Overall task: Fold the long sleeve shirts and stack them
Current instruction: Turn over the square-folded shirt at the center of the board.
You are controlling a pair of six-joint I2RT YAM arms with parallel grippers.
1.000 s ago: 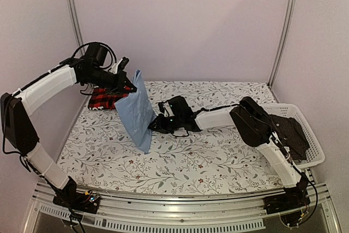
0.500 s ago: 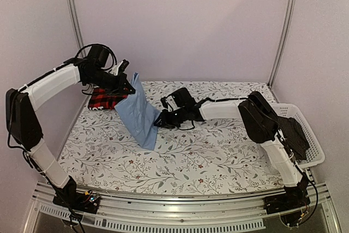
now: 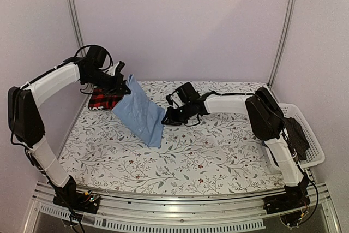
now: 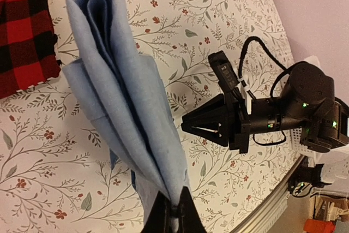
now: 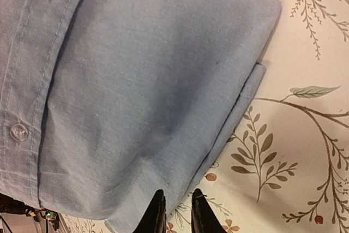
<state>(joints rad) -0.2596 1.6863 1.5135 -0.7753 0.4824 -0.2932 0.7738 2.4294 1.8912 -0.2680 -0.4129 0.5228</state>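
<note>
1. The light blue shirt (image 3: 140, 115), folded into a narrow layered packet, hangs slantwise over the left-centre of the floral counter (image 3: 218, 156). It is held up at one corner.
2. The left gripper (image 4: 173, 200) has its jaws pressed together on the shirt's top corner, high at the back left.
3. The right gripper (image 5: 178, 197) sits lower, jaws nearly together and empty, just beside the shirt's right edge. Two buttons of the placket show close by.
4. Whether the lowest corner touches the counter cannot be told.
5. The red-and-black plaid shirt (image 3: 103, 99) lies folded flat at the back left, just behind the blue one.
6. The white basket (image 3: 313, 156) stands at the counter's right edge and holds the dark shirts (image 3: 294, 135), well apart from the rest.
</note>
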